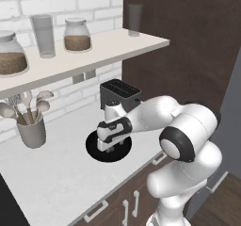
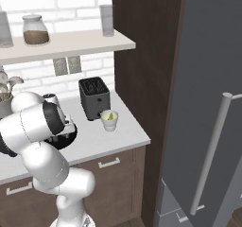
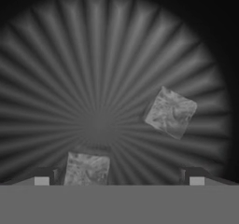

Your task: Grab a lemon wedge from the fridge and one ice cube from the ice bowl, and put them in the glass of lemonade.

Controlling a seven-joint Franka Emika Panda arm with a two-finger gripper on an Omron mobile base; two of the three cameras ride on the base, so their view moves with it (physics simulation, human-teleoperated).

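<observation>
Jaws stand fully parted, holding nothing; the gripper (image 3: 119, 176) hangs low inside the ice bowl (image 3: 56, 55), its two dark fingertips (image 3: 42, 176) rising at the near edge of the hand view. Judged step: lining up on a cube, with no grasp yet made.

One ice cube (image 3: 87, 169) lies between the tips, nearer the left one (the likelier candidate, since the jaws already straddle it). A second ice cube (image 3: 170, 112) lies farther in and to the right, rotated corner-on and apart from the first. Both are pale, cloudy blocks with mottled faces and soft edges.

Bowl interior is black and matte, with ribs fanning out from the centre; it is shallow and round. In the left base view the bowl (image 1: 94, 150) sits on the pale counter (image 1: 61, 182), directly under the hand (image 1: 111, 136).

Behind it stands a dark boxy toaster (image 2: 93, 97). Just beside the toaster's right side is the glass of lemonade (image 2: 109, 120), a small whitish tapered cup with yellow-green contents, close enough for a short carry.

Farther right is the fridge (image 2: 208, 79), matte grey with a slim vertical handle (image 2: 210, 155), door open. Lemon wedge: cannot be placed from these views.
</observation>
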